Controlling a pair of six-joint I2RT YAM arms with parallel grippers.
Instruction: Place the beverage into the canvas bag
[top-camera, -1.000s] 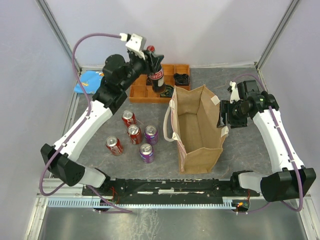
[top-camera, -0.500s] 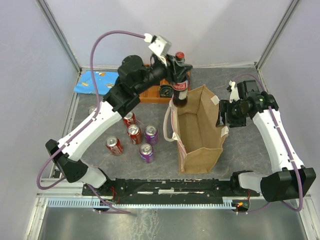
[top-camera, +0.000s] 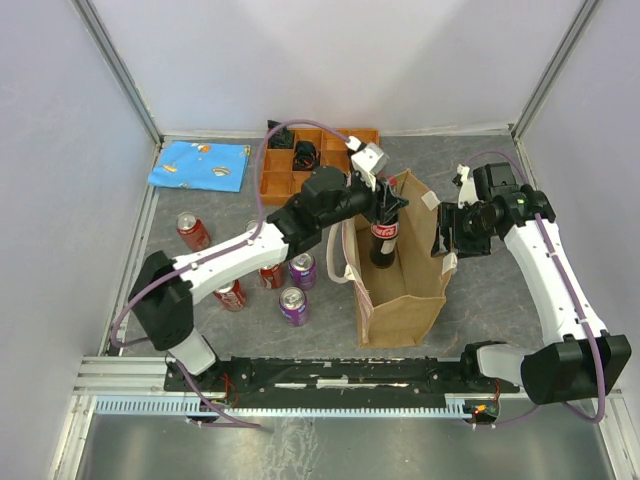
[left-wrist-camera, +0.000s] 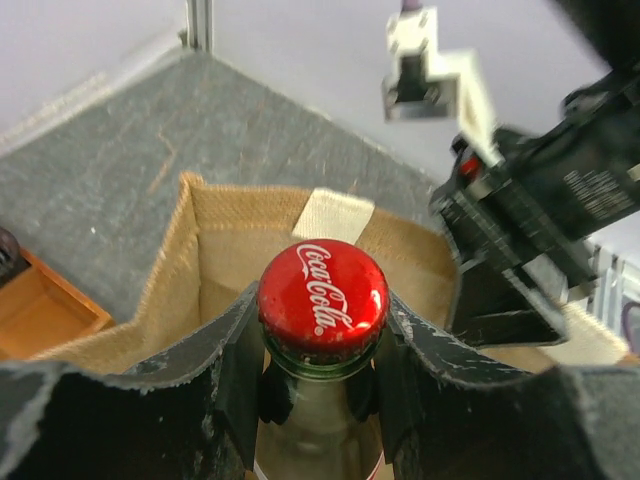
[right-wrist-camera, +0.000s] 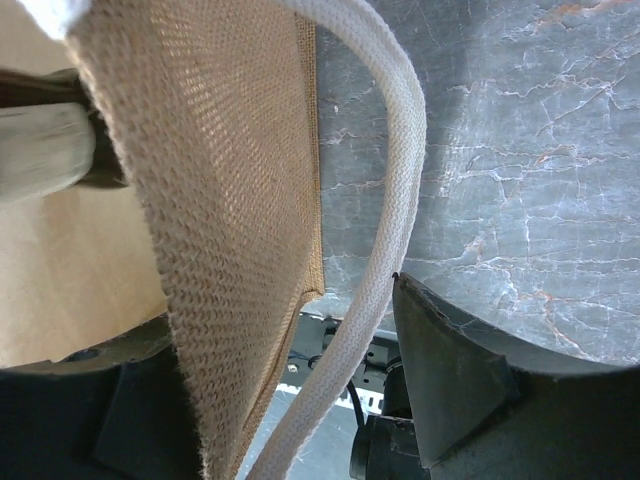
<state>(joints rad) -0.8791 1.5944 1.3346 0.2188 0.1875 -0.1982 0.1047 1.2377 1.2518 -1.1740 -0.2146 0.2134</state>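
Orange tray (top-camera: 281, 187), blue cloth (top-camera: 200, 165)

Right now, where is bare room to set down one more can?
Free: the table between the canvas bag and the right arm; also behind the bag, right of the orange tray. Crowded: left of the bag, cans stand beside and under the left arm.

The bottle (top-camera: 383, 235) sits within the canvas bag (top-camera: 405, 300); cans (top-camera: 293, 305) lie left of it; the tray (top-camera: 272, 188) sits behind.
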